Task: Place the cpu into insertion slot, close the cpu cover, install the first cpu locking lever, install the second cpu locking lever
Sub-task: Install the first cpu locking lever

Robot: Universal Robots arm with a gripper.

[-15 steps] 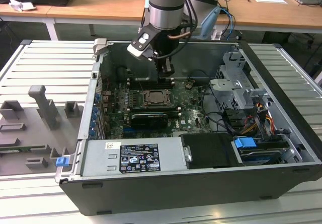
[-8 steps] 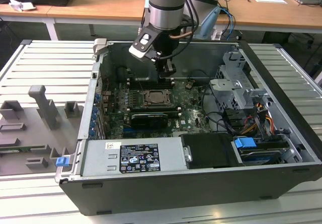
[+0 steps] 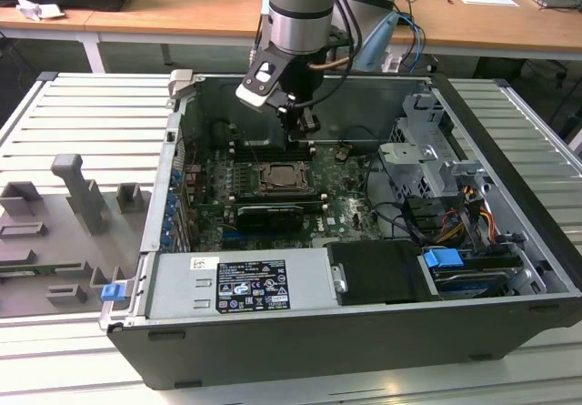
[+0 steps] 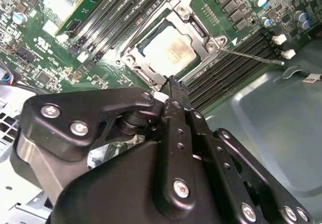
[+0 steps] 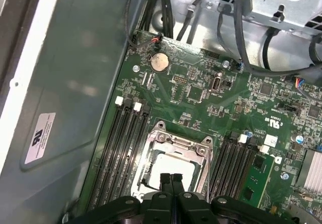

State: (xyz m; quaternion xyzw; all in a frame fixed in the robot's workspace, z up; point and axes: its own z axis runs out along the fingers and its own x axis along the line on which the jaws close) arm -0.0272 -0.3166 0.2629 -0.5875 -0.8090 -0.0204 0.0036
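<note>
Exterior view: one gripper point(image 3: 303, 125) hangs above the board point(image 3: 350, 196), with the one slot point(image 3: 286, 177) near and below its tips. In the second wrist view its two fingers point(image 4: 176, 118) are pressed together with nothing between them. One cpu point(image 4: 168, 50) sits in the slot just beyond the fingertips. Its pale face shows through the opening of the one cover point(image 4: 143, 65), which lies flat over it. One thin lever point(image 4: 254, 57) juts out from the socket's corner, apart from the gripper. Two banks of memory slots point(image 4: 224, 73) flank the socket.
</note>
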